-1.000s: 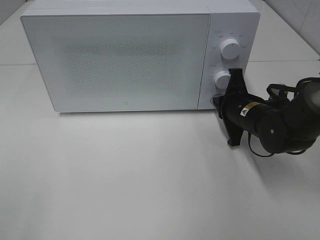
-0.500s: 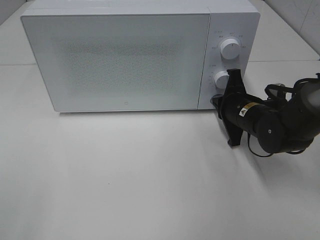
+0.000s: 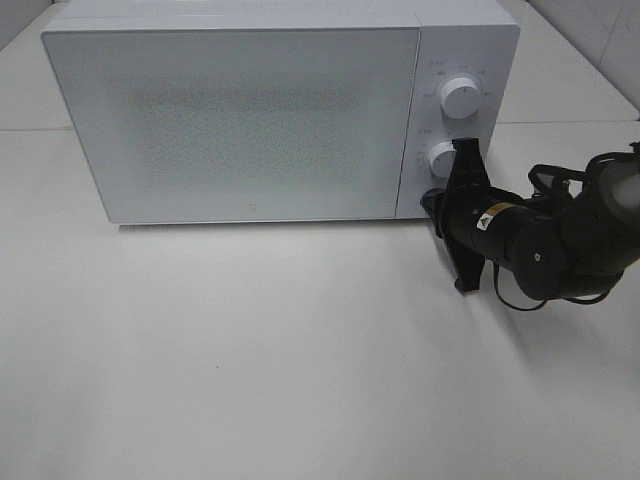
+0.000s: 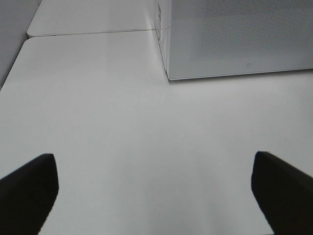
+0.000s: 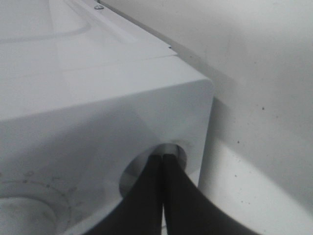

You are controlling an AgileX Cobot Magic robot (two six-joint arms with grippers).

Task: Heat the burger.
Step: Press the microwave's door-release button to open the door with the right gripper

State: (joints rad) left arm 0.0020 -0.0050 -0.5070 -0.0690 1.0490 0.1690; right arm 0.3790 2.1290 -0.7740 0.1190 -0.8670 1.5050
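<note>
closed jaws pressed on the microwave button, burger out of sight

the burger shows in no view, so whether it sits behind the frosted door (image 3: 235, 120) of the white microwave (image 3: 470, 30) cannot be told. the door is shut. at the 5 o'clock corner of the microwave's front, just under the lower knob (image 3: 443, 158), the right gripper (image 5: 163, 159) has its jaws fully closed, holding nothing, with the tips pushed into the round button (image 5: 132, 178). over the last second this arm has barely shifted and the door has not moved, so the press looks held but has not yet had any effect. the left gripper (image 4: 154, 161) hangs over the bare white desk (image 3: 300, 350) off the microwave's 7 o'clock corner, jaws spread wide and empty, probably waiting on the door.
</note>
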